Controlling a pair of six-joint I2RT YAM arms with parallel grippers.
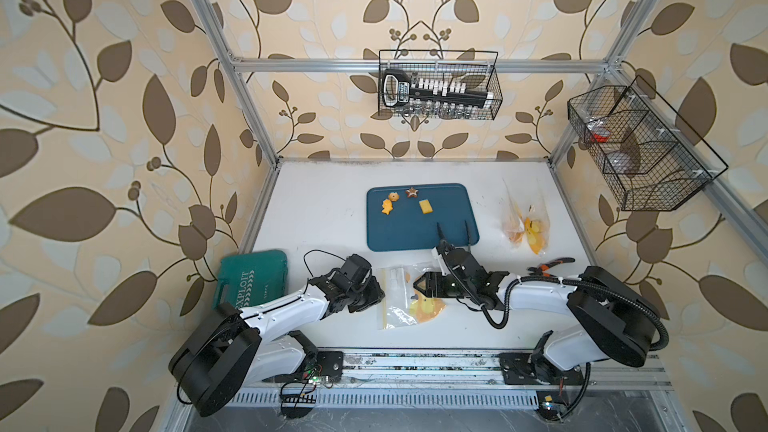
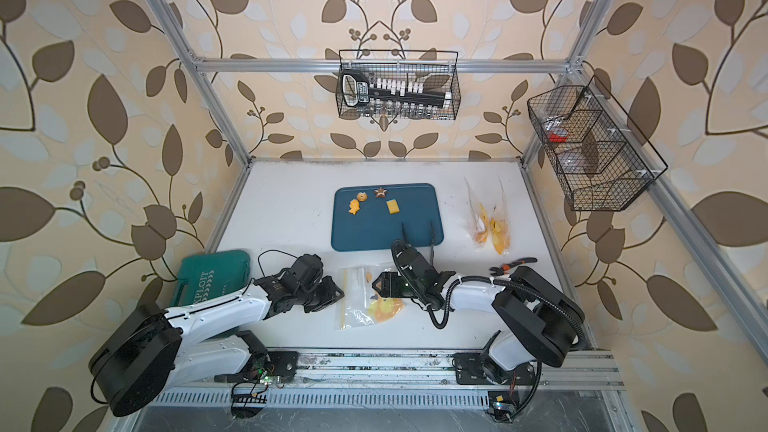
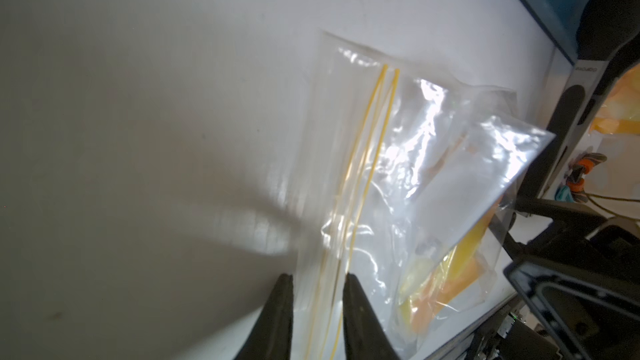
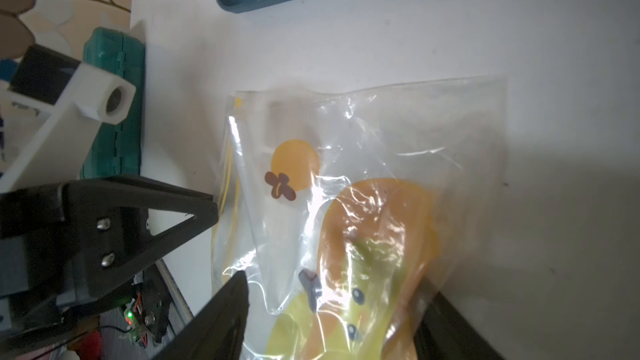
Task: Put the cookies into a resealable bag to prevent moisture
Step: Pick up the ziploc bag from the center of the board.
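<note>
Four cookies (image 1: 425, 206) lie on the far tray (image 1: 415, 234), well apart from the bag (image 1: 395, 301) on the near tabletop. Left claw (image 3: 320, 292): narrow, astride the zip edge. Right claw (image 4: 334, 283): wide, flanking the printed end. I judge the cookies light and brittle: pinch gently across the edges.

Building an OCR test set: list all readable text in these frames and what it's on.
"XPLOIT": white letters on the green tool case, seen in both top views; the word's start is hidden.
Small print beside it: too small to read.
Label on the black tool at the back: blurred.
Nothing else readable.
</note>
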